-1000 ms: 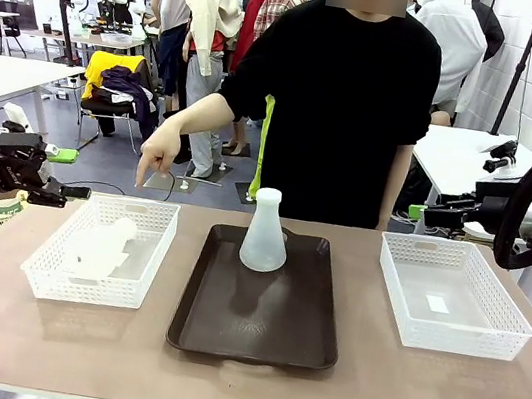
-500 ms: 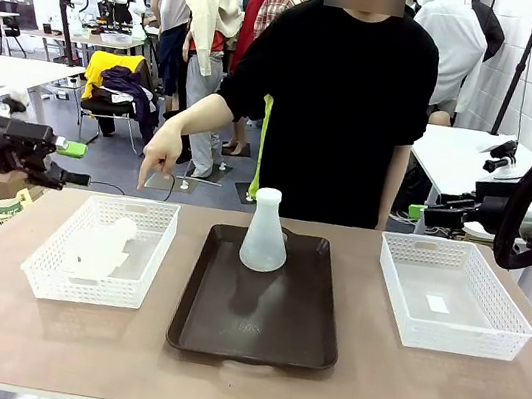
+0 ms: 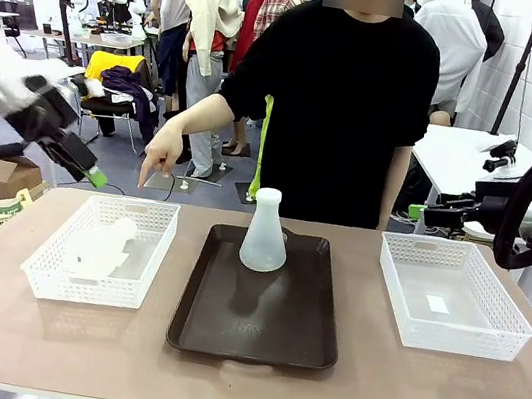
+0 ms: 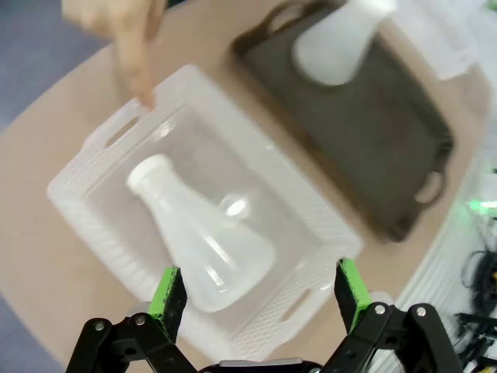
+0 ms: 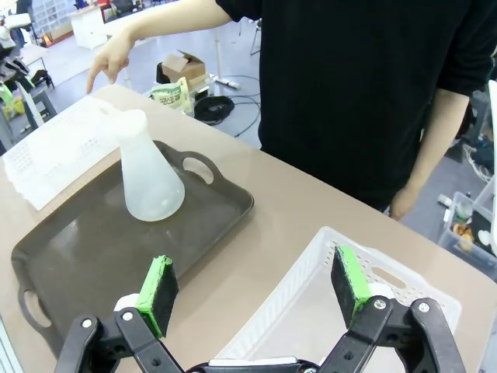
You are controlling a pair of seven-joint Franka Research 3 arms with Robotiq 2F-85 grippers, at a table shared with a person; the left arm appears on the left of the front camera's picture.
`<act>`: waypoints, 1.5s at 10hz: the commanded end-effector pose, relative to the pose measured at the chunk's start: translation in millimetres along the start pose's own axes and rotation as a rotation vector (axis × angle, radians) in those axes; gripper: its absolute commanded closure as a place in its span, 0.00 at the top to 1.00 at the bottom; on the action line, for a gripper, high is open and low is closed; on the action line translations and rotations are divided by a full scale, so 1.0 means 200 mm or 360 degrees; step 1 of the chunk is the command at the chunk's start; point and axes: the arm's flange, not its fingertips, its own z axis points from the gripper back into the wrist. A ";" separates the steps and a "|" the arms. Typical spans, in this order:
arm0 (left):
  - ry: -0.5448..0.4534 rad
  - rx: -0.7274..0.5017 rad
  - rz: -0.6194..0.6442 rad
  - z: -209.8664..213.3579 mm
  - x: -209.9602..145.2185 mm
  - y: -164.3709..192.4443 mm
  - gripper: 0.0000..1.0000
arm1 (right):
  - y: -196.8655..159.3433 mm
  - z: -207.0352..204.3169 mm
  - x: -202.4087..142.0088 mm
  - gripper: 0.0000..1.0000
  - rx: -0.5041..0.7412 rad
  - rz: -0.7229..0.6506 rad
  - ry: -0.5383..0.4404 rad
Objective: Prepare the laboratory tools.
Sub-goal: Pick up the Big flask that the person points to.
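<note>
One frosted conical flask (image 3: 266, 234) stands upright at the back of the dark brown tray (image 3: 255, 334); it also appears as the flask (image 5: 151, 175) and, blurred, as the flask (image 4: 338, 47). A second flask (image 3: 102, 246) lies on its side in the left white basket (image 3: 148, 272). My left gripper (image 3: 93, 173) hangs open, up left of that basket and tilted down at it, and looks down at a slant on the lying flask (image 4: 203, 242) between its fingers (image 4: 168, 291). My right gripper (image 3: 416, 211) is open, behind the right basket, with nothing between its pads (image 5: 158, 289).
A person stands at the far side, and the hand (image 3: 158, 157) points a finger (image 4: 140, 70) down at the left basket's far rim (image 4: 101, 167). An empty white basket (image 3: 402, 297) sits at the right, its corner (image 5: 311, 287) under my right gripper. Bare table lies in front of the tray.
My left arm has moved a little toward the left basket, its gripper now tilted downward. The flasks, the person's hand and my right arm have stayed put.
</note>
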 end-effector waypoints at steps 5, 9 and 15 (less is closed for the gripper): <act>0.0455 0.0394 0.0133 -0.39 0.19 0.04 1.00 | 0.00 0.00 -0.01 1.00 -0.0004 0.0000 0.0010; 0.0241 0.0482 0.0253 -0.53 0.26 0.09 1.00 | 0.00 0.00 -0.01 1.00 -0.0004 0.0000 0.0010; 0.0454 0.0492 0.0480 -0.71 0.35 0.14 1.00 | 0.00 0.00 -0.01 1.00 -0.0004 0.0000 0.0010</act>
